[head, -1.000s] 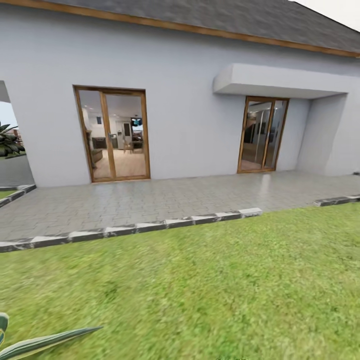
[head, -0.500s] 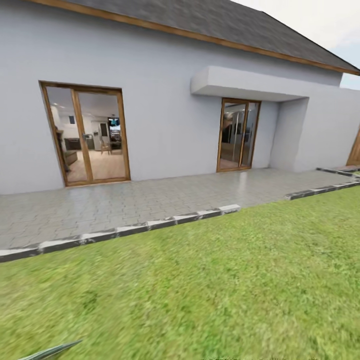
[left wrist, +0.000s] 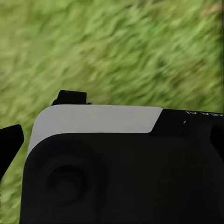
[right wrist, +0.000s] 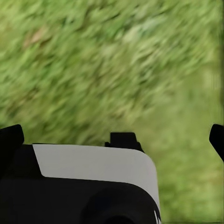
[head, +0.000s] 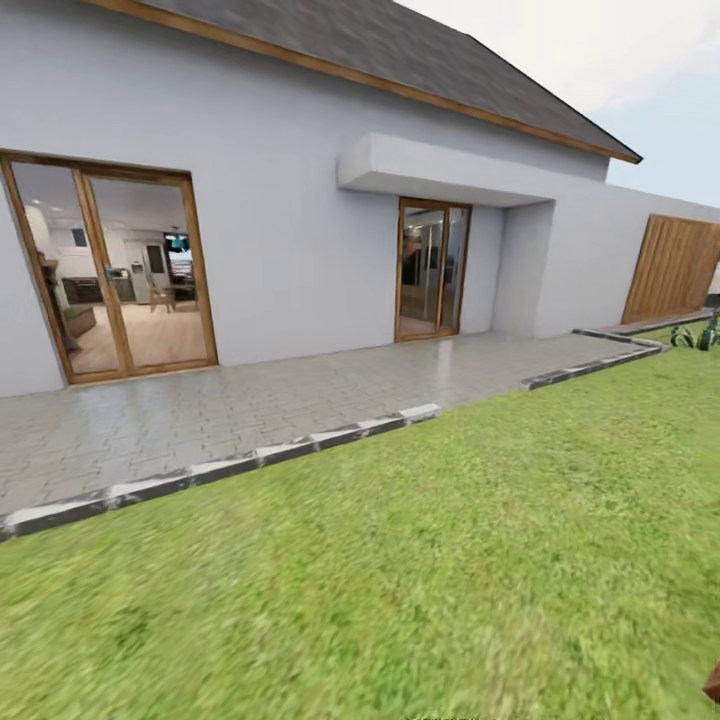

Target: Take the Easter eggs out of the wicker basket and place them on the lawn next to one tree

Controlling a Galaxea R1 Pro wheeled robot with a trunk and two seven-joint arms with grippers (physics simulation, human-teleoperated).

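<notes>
The lawn (head: 450,560) spreads across the lower half of the head view as short mottled green grass. The Easter eggs, the wicker basket and the tree are out of view. In the left wrist view my left gripper (left wrist: 112,140) hangs over blurred grass, its black fingertips (left wrist: 10,140) far apart at the picture's edges with nothing between them. My right gripper (right wrist: 114,137) is likewise open over grass, one fingertip (right wrist: 11,139) at each edge. A white and black part of my own body lies under both.
A white house (head: 290,230) with two wood-framed glass doors stands behind a grey paved patio (head: 200,420) edged by kerb stones (head: 300,445). A slatted wooden fence (head: 675,265) and spiky plants (head: 695,335) are far right. A small red-brown shape (head: 712,685) pokes in at the lower right corner.
The whole head picture has slid left, so the camera has turned right. The fence and spiky plants have come into view and the striped leaf at the lower left has gone.
</notes>
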